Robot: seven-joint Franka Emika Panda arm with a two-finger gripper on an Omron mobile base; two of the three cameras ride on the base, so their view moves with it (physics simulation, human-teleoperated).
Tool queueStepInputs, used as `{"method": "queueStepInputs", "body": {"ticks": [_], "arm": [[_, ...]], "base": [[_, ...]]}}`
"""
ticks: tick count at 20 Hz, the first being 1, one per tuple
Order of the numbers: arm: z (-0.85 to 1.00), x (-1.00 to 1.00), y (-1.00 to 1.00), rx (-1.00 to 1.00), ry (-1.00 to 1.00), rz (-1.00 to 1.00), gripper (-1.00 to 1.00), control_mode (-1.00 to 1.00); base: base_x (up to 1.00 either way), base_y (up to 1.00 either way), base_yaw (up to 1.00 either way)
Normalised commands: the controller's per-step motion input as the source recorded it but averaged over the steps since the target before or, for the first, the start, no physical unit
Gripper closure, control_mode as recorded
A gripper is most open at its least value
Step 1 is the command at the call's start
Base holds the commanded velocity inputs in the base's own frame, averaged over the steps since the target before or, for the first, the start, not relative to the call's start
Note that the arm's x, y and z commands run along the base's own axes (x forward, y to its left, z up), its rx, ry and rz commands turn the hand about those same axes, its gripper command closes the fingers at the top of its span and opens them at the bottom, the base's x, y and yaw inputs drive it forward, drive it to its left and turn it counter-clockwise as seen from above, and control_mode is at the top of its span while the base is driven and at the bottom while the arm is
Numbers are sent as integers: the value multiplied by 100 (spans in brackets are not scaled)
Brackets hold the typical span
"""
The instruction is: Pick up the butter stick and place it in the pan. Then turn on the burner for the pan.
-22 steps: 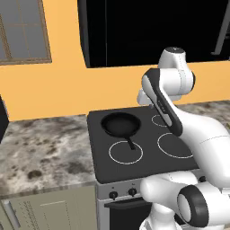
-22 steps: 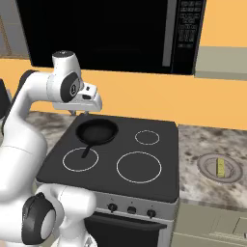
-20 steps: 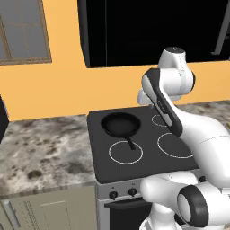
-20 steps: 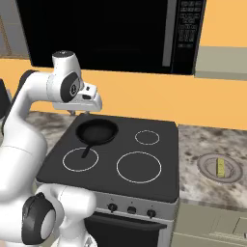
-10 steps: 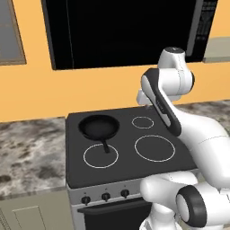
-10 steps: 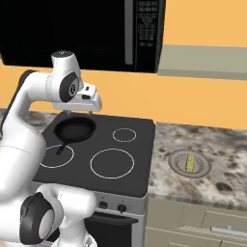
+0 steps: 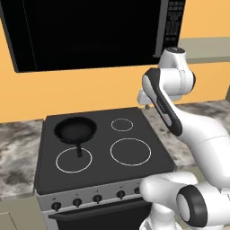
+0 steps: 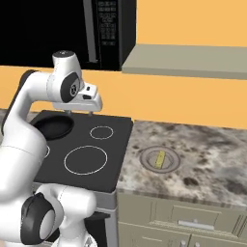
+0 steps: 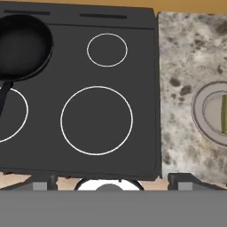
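Observation:
The black pan sits on the stove's back left burner, handle toward the front; it also shows as the pan and the pan. The pale yellow butter stick lies on a flat grey ringed disc on the counter right of the stove. In the hand view a sliver of the butter stick shows at the right edge. My gripper hangs open and empty above the stove's front part, well left of the butter, and appears as the gripper and the gripper.
A black stovetop carries white burner rings, with a row of knobs on its front panel. A black microwave hangs above. Speckled stone counter stretches right of the stove, below a shelf on the orange wall.
The whole picture has shifted: the base has driven right, so the stove sits further left in both base views and the disc with the butter is nearer. The arm keeps its pose.

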Motion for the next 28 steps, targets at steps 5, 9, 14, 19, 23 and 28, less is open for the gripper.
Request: {"method": "queueStepInputs", "body": {"ticks": [5,9,14,19,23,28], "arm": [[0,0,0,0,0,0,-100,100],[0,0,0,0,0,0,-100,100],[0,0,0,0,0,0,-100,100],[0,0,0,0,0,0,-100,100],[-21,0,-60,5,1,-1,-100,-100],[-26,-3,-92,6,4,0,-100,-100]], "base": [[15,-25,0],[29,-2,0],[0,0,0],[0,-1,-1],[0,0,0],[0,0,0]]}}
